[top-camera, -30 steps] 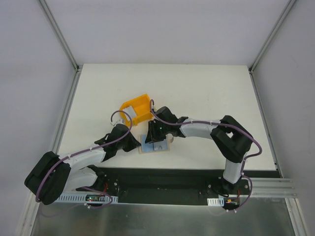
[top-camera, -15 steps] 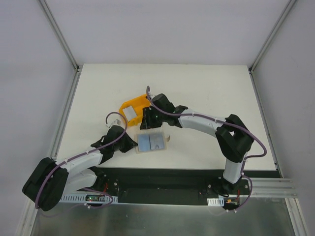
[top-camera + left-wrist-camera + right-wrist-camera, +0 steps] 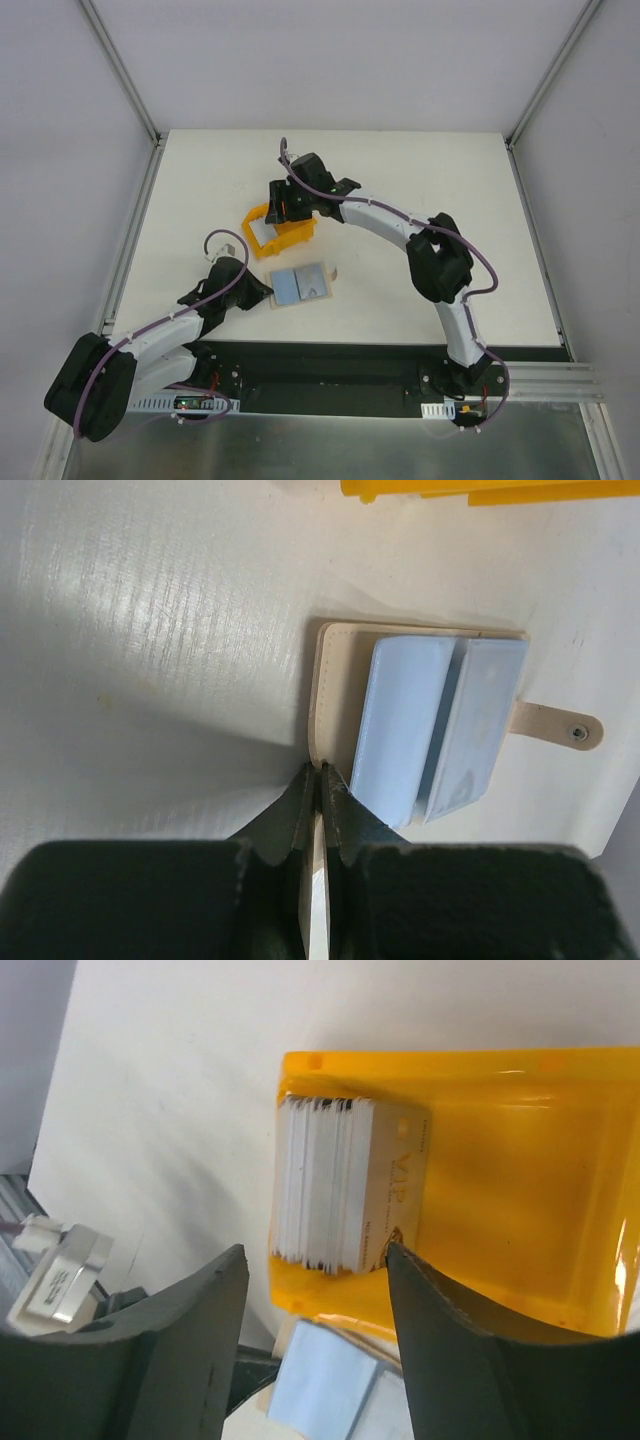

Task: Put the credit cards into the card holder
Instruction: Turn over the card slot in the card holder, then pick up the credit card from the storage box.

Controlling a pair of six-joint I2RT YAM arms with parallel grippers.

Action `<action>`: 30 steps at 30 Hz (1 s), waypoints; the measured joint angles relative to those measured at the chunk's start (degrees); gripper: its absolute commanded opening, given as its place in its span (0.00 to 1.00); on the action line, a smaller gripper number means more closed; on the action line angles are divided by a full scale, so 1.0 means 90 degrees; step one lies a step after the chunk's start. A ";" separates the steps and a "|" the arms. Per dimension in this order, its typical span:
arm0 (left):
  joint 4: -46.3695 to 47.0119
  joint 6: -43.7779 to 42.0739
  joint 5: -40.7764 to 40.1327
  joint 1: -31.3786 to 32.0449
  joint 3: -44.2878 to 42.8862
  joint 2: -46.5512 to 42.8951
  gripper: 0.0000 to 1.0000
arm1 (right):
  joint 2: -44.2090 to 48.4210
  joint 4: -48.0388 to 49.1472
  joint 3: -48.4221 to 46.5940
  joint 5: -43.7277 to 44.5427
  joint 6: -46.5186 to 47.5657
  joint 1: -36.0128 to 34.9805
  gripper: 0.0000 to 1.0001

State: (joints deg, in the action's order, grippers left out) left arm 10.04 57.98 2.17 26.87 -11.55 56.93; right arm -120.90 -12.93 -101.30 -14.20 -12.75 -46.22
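Observation:
The card holder point(image 3: 318, 282) lies open and flat on the white table, beige, with its snap tab point(image 3: 558, 725) on the right side. Two pale blue panels point(image 3: 405, 720) fill its inside; whether they are cards or pockets I cannot tell. My left gripper point(image 3: 320, 773) is shut on the holder's near-left edge point(image 3: 264, 297). The credit cards point(image 3: 325, 1180) stand on edge as a stack in a yellow bin point(image 3: 520, 1190). My right gripper point(image 3: 315, 1250) hangs open just above that stack point(image 3: 278, 205), holding nothing.
The yellow bin point(image 3: 292, 232) sits just behind the card holder. White table point(image 3: 430, 190) spreads to the right and back, bounded by metal frame posts point(image 3: 150, 135) and grey walls. The left arm's wrist camera point(image 3: 58, 1275) shows left of the bin.
My right gripper has lifted off the card holder, moved back over the yellow bin and opened wider. The left gripper stays shut on the holder's edge, which has shifted slightly.

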 measured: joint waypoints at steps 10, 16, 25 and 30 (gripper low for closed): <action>-0.0002 -0.0032 0.0034 -0.0102 0.0034 -0.0061 0.00 | -0.1282 -0.0457 -0.1161 -0.0284 0.0119 0.0085 0.68; 0.0000 -0.0036 0.0039 -0.0165 0.0034 -0.0061 0.00 | -0.1620 -0.0539 -0.1467 -0.0539 0.0117 0.0117 0.68; 0.0007 -0.0044 0.0061 -0.0204 0.0034 -0.0034 0.00 | -0.1756 -0.0646 -0.1588 -0.0984 0.0090 0.0129 0.52; 0.0029 -0.0046 0.0070 -0.0206 0.0034 -0.0017 0.00 | -0.1756 -0.0644 -0.1591 -0.1146 0.0080 0.0163 0.42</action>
State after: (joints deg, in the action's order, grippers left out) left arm 10.31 57.56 2.81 25.02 -11.25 56.77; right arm -136.70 -18.72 -115.61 -24.51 -12.03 -44.75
